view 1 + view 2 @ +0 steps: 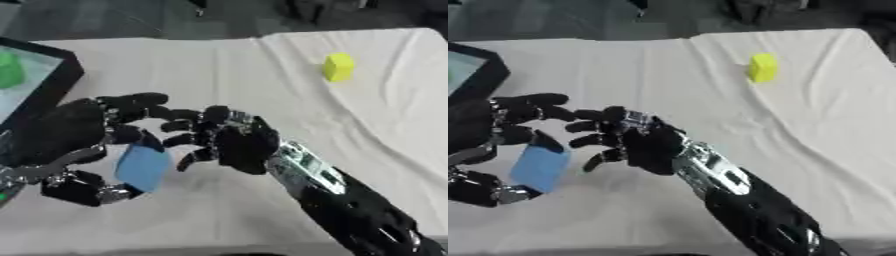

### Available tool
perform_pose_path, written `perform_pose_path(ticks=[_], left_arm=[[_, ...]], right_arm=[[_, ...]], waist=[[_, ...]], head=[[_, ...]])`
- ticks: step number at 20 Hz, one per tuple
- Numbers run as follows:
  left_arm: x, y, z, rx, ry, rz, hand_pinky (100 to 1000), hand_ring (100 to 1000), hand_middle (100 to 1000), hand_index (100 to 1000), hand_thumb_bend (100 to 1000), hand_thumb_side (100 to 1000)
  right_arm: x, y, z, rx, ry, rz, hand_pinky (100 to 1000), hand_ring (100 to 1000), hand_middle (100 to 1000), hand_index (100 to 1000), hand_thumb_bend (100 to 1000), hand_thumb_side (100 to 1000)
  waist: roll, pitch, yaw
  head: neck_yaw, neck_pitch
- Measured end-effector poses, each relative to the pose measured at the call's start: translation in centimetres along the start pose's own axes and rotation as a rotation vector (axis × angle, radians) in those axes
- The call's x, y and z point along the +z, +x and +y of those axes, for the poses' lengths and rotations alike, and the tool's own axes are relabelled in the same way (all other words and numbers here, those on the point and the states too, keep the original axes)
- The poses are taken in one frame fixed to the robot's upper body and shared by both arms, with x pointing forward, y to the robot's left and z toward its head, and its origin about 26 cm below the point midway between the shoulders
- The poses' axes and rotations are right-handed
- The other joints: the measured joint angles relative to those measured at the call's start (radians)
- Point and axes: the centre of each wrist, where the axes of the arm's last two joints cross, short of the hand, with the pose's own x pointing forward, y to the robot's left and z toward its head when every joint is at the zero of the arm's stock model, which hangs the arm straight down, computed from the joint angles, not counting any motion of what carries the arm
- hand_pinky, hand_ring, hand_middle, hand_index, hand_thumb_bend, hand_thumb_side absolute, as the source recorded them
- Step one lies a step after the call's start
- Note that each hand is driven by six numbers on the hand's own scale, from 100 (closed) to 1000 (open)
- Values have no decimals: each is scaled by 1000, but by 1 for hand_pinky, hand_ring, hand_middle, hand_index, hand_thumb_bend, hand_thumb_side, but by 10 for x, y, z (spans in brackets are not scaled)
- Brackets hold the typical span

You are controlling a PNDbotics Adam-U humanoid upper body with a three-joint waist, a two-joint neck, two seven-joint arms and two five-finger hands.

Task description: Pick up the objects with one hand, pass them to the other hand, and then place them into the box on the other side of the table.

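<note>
Nearest to where I stand, the robot's right arm point(350, 200) runs up from the lower right corner of the white-clothed table point(262, 70), black casing with a silvery wrist, ending in the right hand point(232, 142) near the middle of the scene. That hand's fingers are spread and only slightly bent, pointing toward the left hand, and as far as I can see they close on nothing. Just beside it, to the left, the left hand point(79, 145) has its fingers and thumb curled round a blue block point(143, 167), fingers above and thumb below, so the block sits in the cup of that hand, held above the cloth. The block's long side looks roughly upright, a little tilted. The relation that matters: the block lies just left of the right hand's fingertips, close but apart from them, and already in the left hand. I'd judge the handover to be at its very end, with the left hand now the carrier. The box point(44, 80), dark-rimmed with a pale floor and something green inside, sits at the far left edge, beyond the left hand, so the next move should be a carry up and leftward. A yellow block point(339, 66) waits well apart on the far right of the table.
</note>
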Motion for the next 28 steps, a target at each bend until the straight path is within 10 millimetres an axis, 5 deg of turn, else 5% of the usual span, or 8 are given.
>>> perform_pose_path(ticks=[5,12,17,23,24,25,26,28], left_arm=[[22,-12,9,-55,39,127,757,1000,827,440,351,100],[59,-33,40,-214,70,643,763,1000,804,454,450,100],[84,-95,36,-269,25,1104,763,1000,804,472,448,100],[148,-158,8,-302,-15,1527,755,1000,788,498,455,100],[158,-163,5,-306,-9,1576,753,1000,801,678,471,100],[165,-166,2,-312,1,1620,752,1000,808,752,519,224],[172,-169,0,-319,15,1659,753,1000,816,863,689,471],[178,-172,-2,-343,57,1710,758,1000,826,939,813,607]], right_arm=[[13,-5,-7,-6,-68,-24,712,933,919,1000,155,813],[18,-11,-9,9,-115,-54,709,930,909,1000,100,789],[16,-8,-5,51,-97,-70,705,928,903,1000,100,763],[6,7,1,137,-44,-113,704,925,899,1000,100,760],[5,10,1,150,-40,-120,704,923,898,1000,100,763],[4,11,2,161,-38,-126,703,923,897,1000,100,764],[4,13,2,170,-36,-131,703,923,895,1000,100,764],[3,15,3,182,-35,-136,701,922,895,1000,100,765]], waist=[[0,-1,-1],[6,-7,-19],[-6,-3,-60],[-7,83,-136],[-6,96,-147],[-6,106,-154],[-6,113,-160],[-6,120,-165]], head=[[7,0],[79,0],[154,-3],[228,-73],[233,-86],[237,-98],[240,-105],[244,-113]])
